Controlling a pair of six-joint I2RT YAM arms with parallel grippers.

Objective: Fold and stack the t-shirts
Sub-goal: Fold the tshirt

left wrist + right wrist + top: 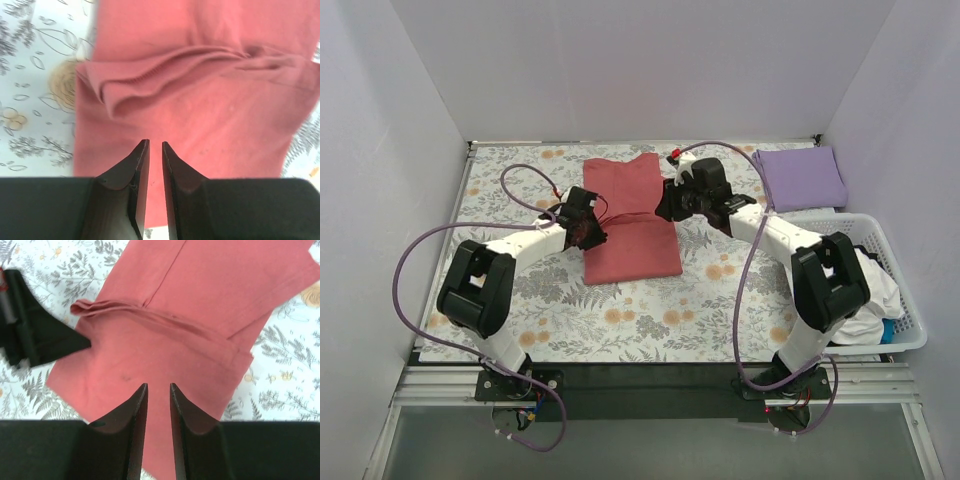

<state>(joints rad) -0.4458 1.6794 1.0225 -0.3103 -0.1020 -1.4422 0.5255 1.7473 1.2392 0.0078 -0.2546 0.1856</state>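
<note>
Salmon-red soft cloth t-shirt [630, 225] lies mid-counter [650, 320], ridged across its middle. Left gripper [155, 144] and right gripper [158, 385] flank that ridge, each barely parted and holding nothing, likely lined up to pinch for the fold. Only the overhead shows the folded lavender-purple t-shirt [800, 178] at the far right; the wrist views show the ridge's bunched layers

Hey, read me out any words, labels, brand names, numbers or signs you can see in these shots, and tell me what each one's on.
No readable text in any view.
The salmon-red cloth t-shirt, the folded lavender-purple cloth t-shirt, the floral-print table cloth and the white slatted plastic basket show no lettering, label or number.
</note>
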